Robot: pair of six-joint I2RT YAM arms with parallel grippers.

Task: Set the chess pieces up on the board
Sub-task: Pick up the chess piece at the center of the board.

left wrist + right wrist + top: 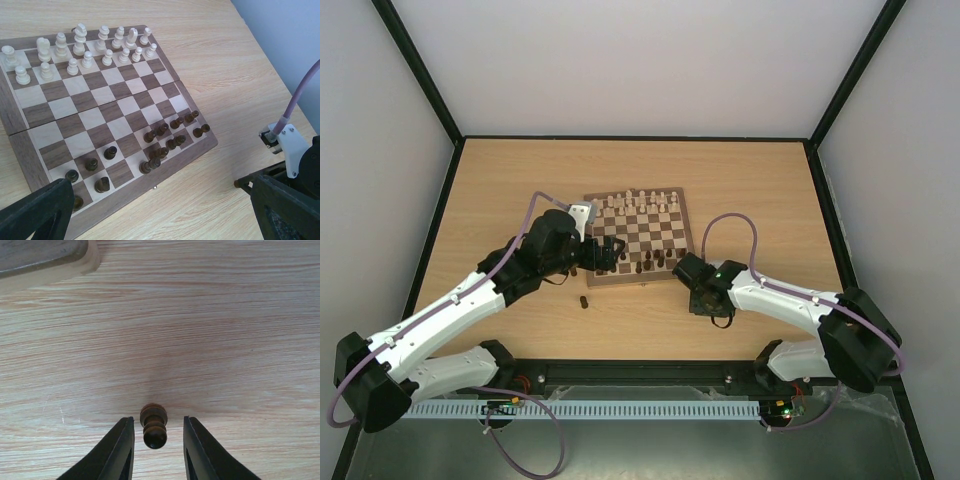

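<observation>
We hold the right gripper (157, 421) astride a dark pawn (153, 426) on the table (225, 340), at about four o'clock from the board (95, 117). Its jaws flank the pawn with slim gaps and are not yet gripping. To do this well, we centre the pawn, pinch it squarely, then lift straight up before carrying it to a free square in the six o'clock rows. The left gripper (604, 256) hangs wide open and empty by the board's eight o'clock corner. We count sixteen cream pieces (80, 37) at twelve o'clock. Roughly thirteen dark pieces (110, 152) sit on the near rows, too clustered for certainty. One loose dark piece (583, 300) sits at seven o'clock.
</observation>
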